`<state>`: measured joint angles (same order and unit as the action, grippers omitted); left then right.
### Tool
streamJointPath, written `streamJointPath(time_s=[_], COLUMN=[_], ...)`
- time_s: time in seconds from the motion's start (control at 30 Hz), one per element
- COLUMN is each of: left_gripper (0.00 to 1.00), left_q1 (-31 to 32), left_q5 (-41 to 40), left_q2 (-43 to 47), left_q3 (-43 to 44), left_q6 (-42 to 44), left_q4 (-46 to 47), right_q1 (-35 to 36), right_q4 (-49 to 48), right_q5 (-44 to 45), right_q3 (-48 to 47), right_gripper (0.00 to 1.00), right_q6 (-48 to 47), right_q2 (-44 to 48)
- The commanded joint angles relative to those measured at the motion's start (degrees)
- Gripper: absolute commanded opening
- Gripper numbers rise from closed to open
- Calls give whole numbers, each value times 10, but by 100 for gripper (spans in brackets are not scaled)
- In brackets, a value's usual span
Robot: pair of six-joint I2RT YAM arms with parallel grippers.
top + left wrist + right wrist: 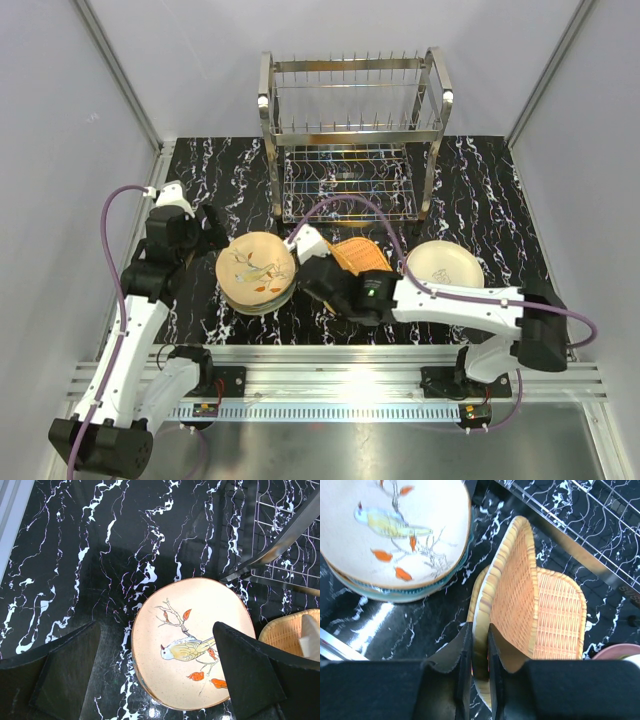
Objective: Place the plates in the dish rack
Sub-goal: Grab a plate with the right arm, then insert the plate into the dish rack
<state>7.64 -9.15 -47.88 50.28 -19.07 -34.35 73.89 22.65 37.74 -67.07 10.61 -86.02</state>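
The dish rack (350, 130) stands empty at the back of the table. A cream bird-print plate (256, 270) tops a stack left of centre, with a teal plate (395, 597) under it. My left gripper (156, 627) hangs open above that stack's left edge, one finger (250, 670) over the bird plate (195, 640) and the other over the table. My right gripper (479, 630) is shut on the near rim of an orange woven plate (512, 590), which is tilted up on edge over a second woven plate (560, 620) lying flat.
A cream plate (443, 266) lies to the right of the woven ones, and a pink-edged rim (615, 652) shows at the right wrist view's edge. The rack's steel leg (280, 550) stands just behind the bird plate. White walls close in the black marbled table (480, 200).
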Motion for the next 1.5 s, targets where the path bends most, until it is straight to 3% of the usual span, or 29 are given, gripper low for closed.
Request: streamJointPath(time_s=[0.0,0.37,1.1,1.47], left_gripper=[99,99,99,99], left_q1=[-3,-3,-3,-3], left_q5=[10,7,10,13], left_q2=[11,13,14,9], left_q3=[22,23,22,23], left_q6=[0,2,0,0], left_q4=[24,24,24,27], right_q1=[-33,-98,-158,-162], right_q4=[-35,-49,-38,11], right_q5=[-60,-143,-157,-260], right_q3=[16,19,-29,-162], right_gripper=[0,0,0,0], right_q6=[35,73,121,118], right_q2=[58,125,203,219])
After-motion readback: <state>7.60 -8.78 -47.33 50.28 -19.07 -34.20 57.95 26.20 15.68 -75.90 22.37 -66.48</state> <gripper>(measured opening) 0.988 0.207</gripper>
